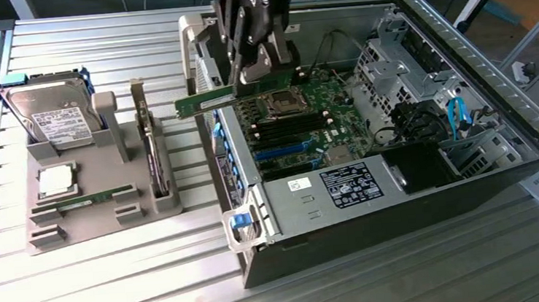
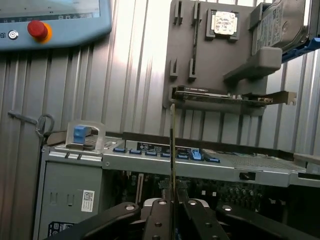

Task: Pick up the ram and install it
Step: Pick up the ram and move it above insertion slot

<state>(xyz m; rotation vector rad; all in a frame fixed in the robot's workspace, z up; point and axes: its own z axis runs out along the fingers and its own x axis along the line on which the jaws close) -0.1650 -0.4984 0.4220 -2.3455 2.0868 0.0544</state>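
Gripper [image 1: 262, 69] clamped on the ram [image 1: 218, 99], jaws pressed onto the end of the stick that lies over the board. The ram is in the air, lying roughly level and long-edge down. Clock read on the exterior view: it sits about 10 o'clock from the middle of the open computer case [image 1: 375, 240], above the case's upper-left wall. Its free end sticks out past that wall toward 9 o'clock. It hangs above the motherboard [image 1: 317, 110], not seated in any slot. Wrist view has the ram [image 2: 172, 150] edge-on as a thin line rising from between the fingers [image 2: 159, 220], which close flat on both faces.

The power supply [image 1: 351, 184] lies at 6 o'clock from the motherboard. A grey holder [image 1: 96, 173] sits on the slatted table [image 1: 115, 282], at 9 o'clock from the case and apart from it. On it are:
- a hard drive [image 1: 52, 119], upright at its 12 o'clock end
- a processor chip [image 1: 55, 181], flat
- a second green stick [image 1: 77, 204], in a slot (not the held one)
- an expansion card [image 1: 156, 164], on edge along the 3 o'clock side

Wrist view also catches a pendant [image 2: 55, 20] with a red button [image 2: 37, 29].
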